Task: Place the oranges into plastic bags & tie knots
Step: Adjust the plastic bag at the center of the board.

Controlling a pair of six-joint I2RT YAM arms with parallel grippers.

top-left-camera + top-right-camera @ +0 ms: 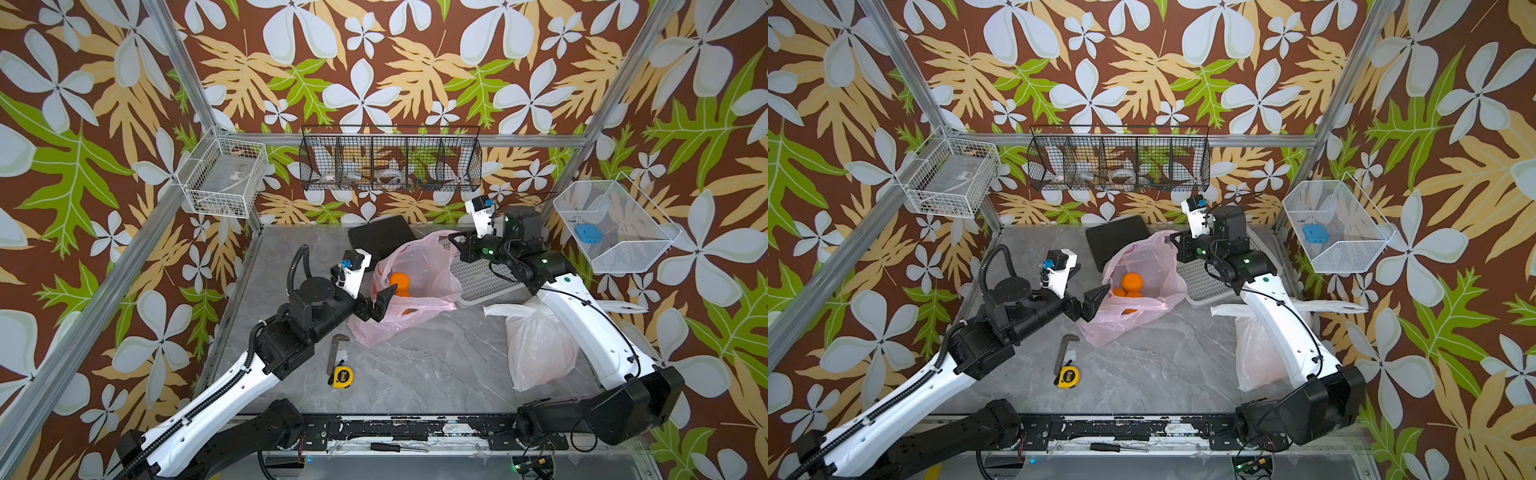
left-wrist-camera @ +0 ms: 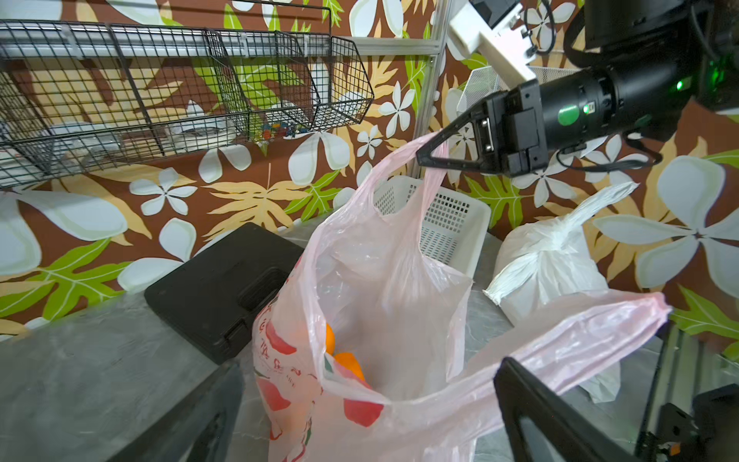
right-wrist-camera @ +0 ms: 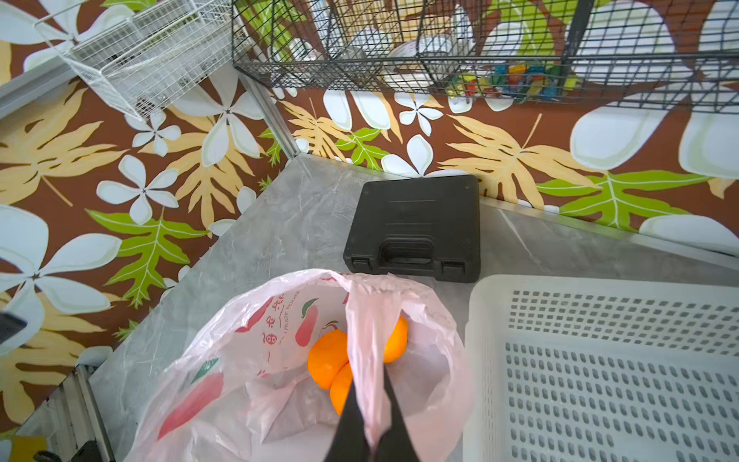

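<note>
The pink printed plastic bag (image 1: pixel 419 266) (image 1: pixel 1142 257) stands open mid-table with three oranges (image 1: pixel 400 280) (image 1: pixel 1132 282) (image 3: pixel 328 356) inside. My right gripper (image 1: pixel 453 241) (image 1: pixel 1173 240) (image 3: pixel 370 432) is shut on its far handle and holds it up, as the left wrist view also shows (image 2: pixel 424 158). My left gripper (image 1: pixel 380 303) (image 1: pixel 1094 301) (image 2: pixel 368 420) is open at the bag's near-left rim. The bag's other handle (image 2: pixel 600 320) drapes loose past one of its fingers (image 2: pixel 532 400). A white plastic bag (image 1: pixel 536 345) (image 2: pixel 552 260) with a knot (image 2: pixel 560 236) lies under the right arm.
A black case (image 1: pixel 380 237) (image 3: pixel 416 228) lies behind the pink bag, and a white perforated basket (image 1: pixel 478 278) (image 3: pixel 600 360) sits at its right. A yellow tape measure (image 1: pixel 343 376) and a bent metal key (image 1: pixel 336 349) lie front-left. Wire baskets hang on the walls.
</note>
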